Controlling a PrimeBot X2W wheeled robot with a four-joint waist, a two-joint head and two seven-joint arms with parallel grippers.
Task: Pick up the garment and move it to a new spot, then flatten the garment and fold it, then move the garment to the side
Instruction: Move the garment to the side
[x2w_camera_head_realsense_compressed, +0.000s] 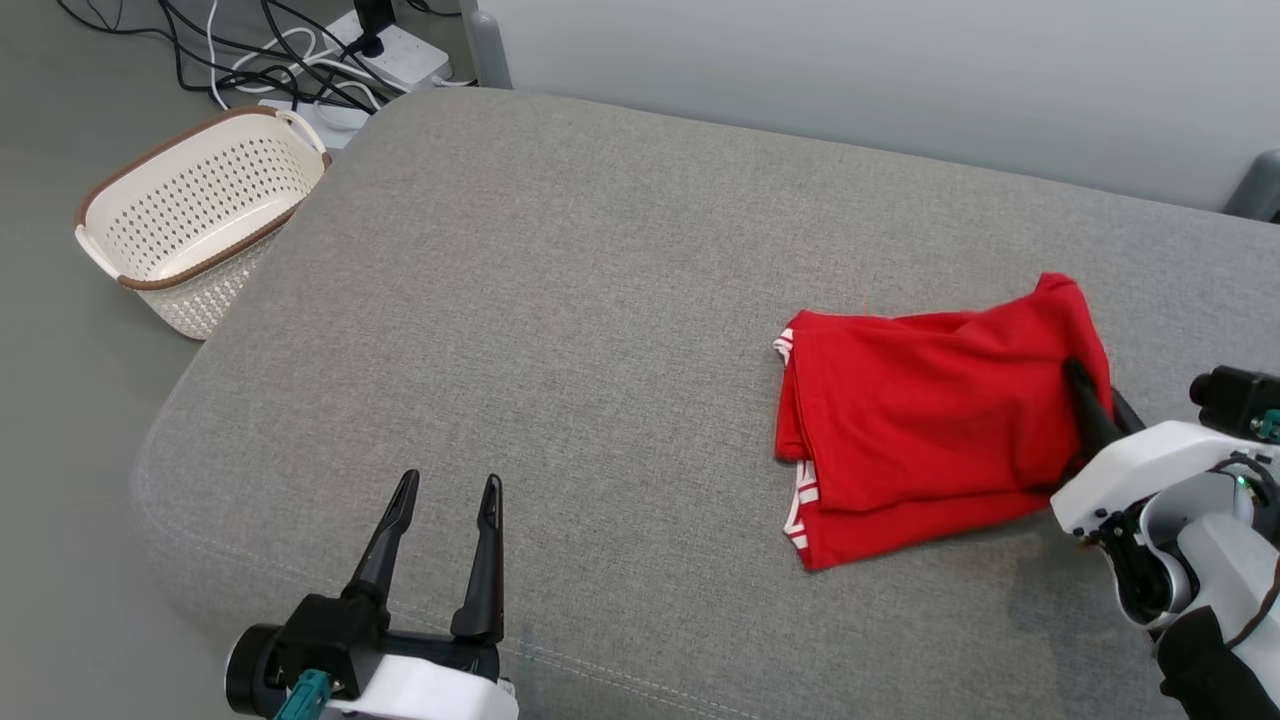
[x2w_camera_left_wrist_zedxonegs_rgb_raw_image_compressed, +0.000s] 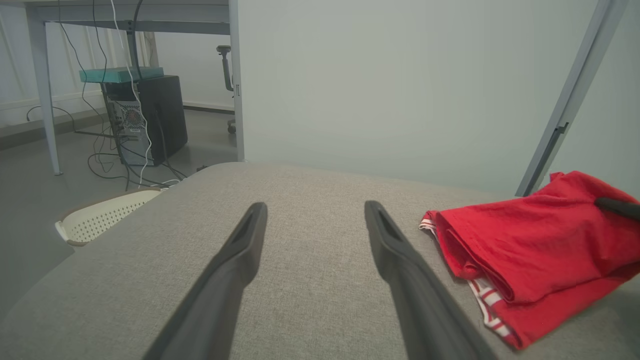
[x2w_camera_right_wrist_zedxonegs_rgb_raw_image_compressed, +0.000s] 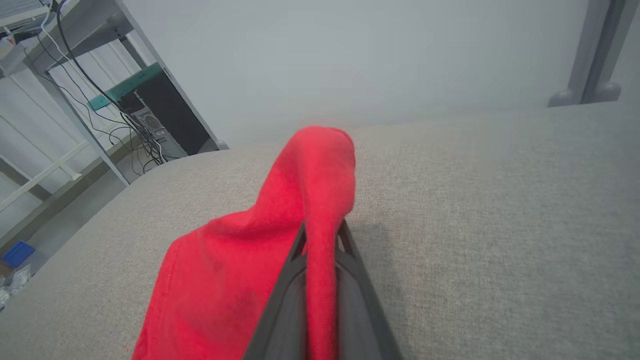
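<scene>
Grey upholstered bench (x2w_camera_head_realsense_compressed: 560, 300) by wall | red garment (x2w_camera_head_realsense_compressed: 930, 420) folded, lying twd R side of bench | R gripper (x2w_camera_right_wrist_zedxonegs_rgb_raw_image_compressed: 322, 235) pinched tight on its R edge, prob to drag it aside | L gripper (x2w_camera_head_realsense_compressed: 447, 490) spread wide, nothing held, well apart from cloth

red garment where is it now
Head view: the red garment lies folded on the grey cushion, right side, one edge pinched by the right gripper.

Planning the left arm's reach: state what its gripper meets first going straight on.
Left gripper: way looks free over the grey fabric cushion; the red folded garment lies off to its right. Past the far edge, likely the pale wall.
</scene>
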